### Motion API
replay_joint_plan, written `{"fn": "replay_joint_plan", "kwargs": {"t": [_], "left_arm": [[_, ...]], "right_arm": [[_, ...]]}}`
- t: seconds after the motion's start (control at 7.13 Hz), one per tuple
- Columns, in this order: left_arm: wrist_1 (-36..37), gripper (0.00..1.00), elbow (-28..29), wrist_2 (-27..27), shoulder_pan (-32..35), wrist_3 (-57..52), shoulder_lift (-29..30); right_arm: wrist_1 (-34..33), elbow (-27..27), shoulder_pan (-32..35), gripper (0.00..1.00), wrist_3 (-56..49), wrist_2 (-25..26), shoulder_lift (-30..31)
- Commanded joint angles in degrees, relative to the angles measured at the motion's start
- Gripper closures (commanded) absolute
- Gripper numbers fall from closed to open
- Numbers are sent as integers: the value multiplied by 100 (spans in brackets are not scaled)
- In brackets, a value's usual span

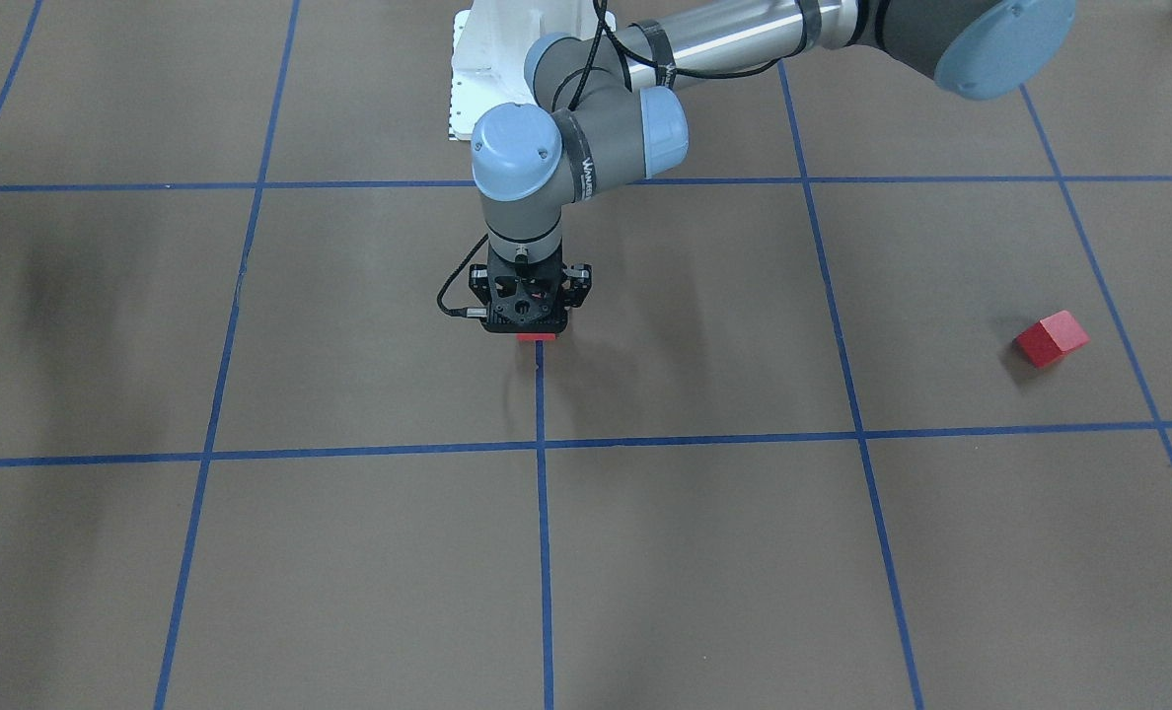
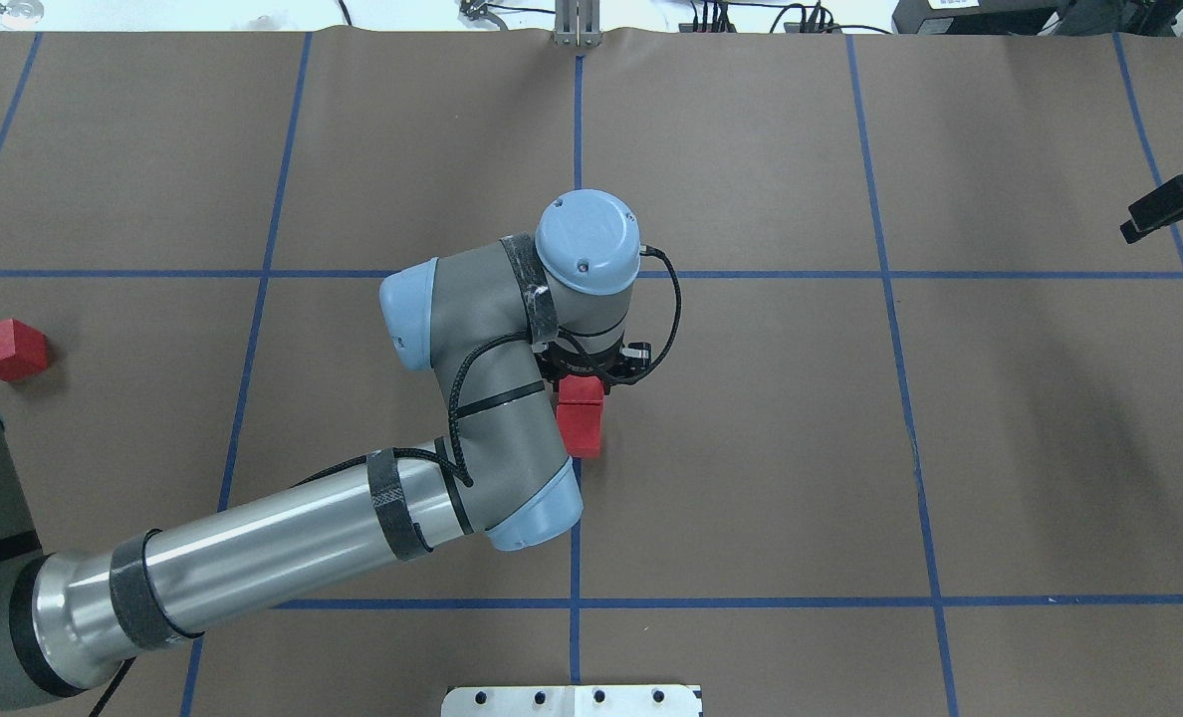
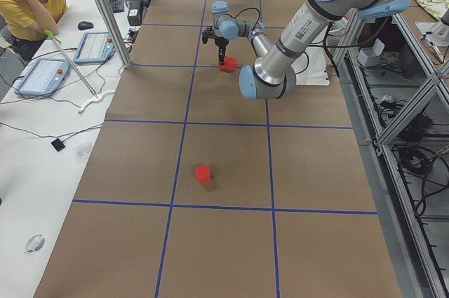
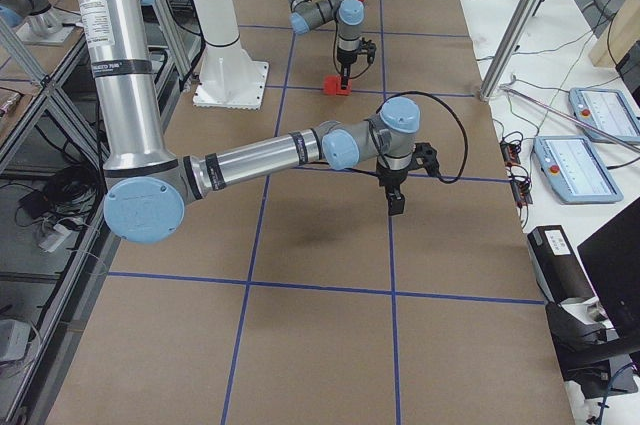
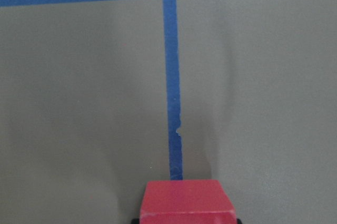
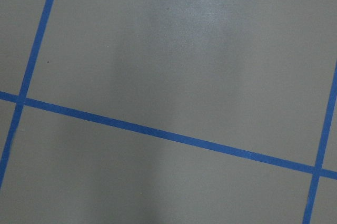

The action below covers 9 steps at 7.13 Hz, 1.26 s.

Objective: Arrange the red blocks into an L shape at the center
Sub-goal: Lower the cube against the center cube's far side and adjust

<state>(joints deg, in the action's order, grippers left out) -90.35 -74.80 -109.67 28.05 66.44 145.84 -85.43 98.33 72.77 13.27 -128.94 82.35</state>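
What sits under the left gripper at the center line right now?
Under the left gripper lie red blocks, on the blue tape line. The overhead view suggests two, touching in a row. The wrist covers the fingers, so the exact count is unclear, but they hold a block.

**Red blocks:** three matte cubes. Block A (image 5: 181, 203) is clasped between the left gripper's (image 1: 536, 331) fingertips, on the tape line at the center (image 1: 539, 387). Block B (image 2: 580, 436) lies just beside A, robot-side. Block C (image 1: 1050, 338) lies well apart, rotated.
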Motion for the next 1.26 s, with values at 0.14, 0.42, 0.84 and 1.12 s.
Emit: {"fn": "replay_joint_plan", "kwargs": {"t": [0.14, 0.42, 0.84, 1.12], "left_arm": [[0, 100, 10, -2, -1, 0, -3], [0, 97, 10, -2, -10, 0, -3], [-9, 89, 27, -2, -10, 0, -3], [-9, 83, 27, -2, -10, 0, -12]], "right_arm": [[0, 11, 0, 0, 0, 0, 0], [0, 11, 0, 0, 0, 0, 0], [0, 11, 0, 0, 9, 0, 0], [0, 2, 0, 0, 9, 0, 0]]}}
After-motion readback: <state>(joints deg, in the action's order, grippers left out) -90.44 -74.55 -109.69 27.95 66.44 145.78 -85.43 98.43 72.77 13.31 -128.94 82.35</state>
